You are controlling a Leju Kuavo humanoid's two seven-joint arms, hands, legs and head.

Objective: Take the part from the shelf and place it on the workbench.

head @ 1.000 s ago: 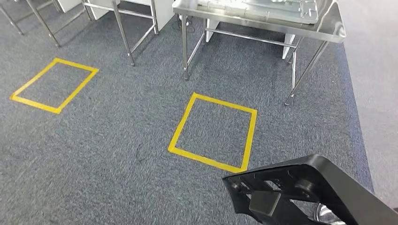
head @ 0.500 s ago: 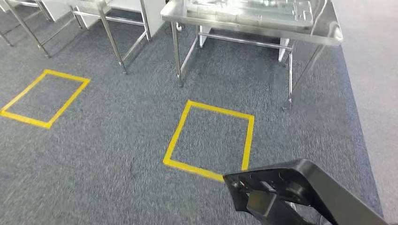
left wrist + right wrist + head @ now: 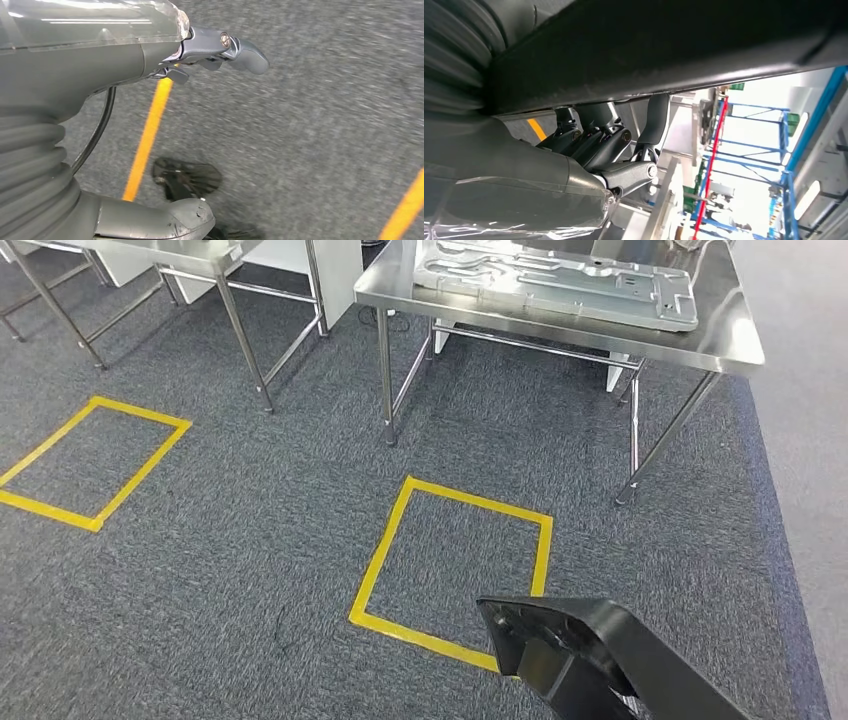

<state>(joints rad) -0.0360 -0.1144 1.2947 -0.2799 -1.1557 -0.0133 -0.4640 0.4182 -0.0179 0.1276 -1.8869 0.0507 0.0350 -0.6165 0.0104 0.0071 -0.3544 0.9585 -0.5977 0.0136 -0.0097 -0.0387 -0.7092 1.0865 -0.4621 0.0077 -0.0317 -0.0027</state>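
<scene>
At the lower right of the head view: black plastic part (image 3: 590, 660), a moulded piece with ribs and recesses, carried above the grey carpet floor (image 3: 250, 540) and overlapping the near right corner of a yellow tape square (image 3: 455, 560) marked on that floor. Right hand (image 3: 609, 150): fingers (image 3: 656, 120) curled up against the part's dark underside, which spans the right wrist view (image 3: 664, 50); the hand holds the part from beneath. Left hand (image 3: 200, 55): hangs over the carpet, grey thumb and short fingers (image 3: 247, 52) extended with nothing between them, a yellow tape line (image 3: 147, 135) running on the floor below. Further ahead: stainless steel table (image 3: 730, 340) on thin legs, standing beyond the far edge of the tape square; a flat silver stamped metal panel (image 3: 560, 280) lies on its top, covering most of the surface toward the far edge. Second yellow tape square (image 3: 95, 465) to the left on the floor, well apart from the first, with another steel table frame (image 3: 235, 325) standing beyond it.
</scene>
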